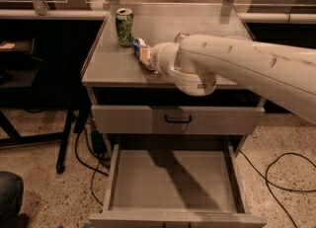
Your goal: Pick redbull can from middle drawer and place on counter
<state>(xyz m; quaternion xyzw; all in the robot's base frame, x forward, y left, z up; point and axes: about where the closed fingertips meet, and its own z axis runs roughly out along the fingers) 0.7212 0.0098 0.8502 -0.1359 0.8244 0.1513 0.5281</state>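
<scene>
The redbull can (138, 47) is slim, blue and silver, and tilted at the tip of my white arm. My gripper (144, 57) is opening by it, just above the left front part of the grey counter (207, 22). The can is close to the right of a green patterned can (124, 26). The middle drawer (173, 182) is pulled open below, and its flat grey floor is bare. My arm's shadow falls across it.
A closed drawer front with a dark loop handle (177, 119) sits between the counter and the open drawer. Black cables (276, 172) lie on the speckled floor at both sides. A dark table leg (69, 133) stands to the left.
</scene>
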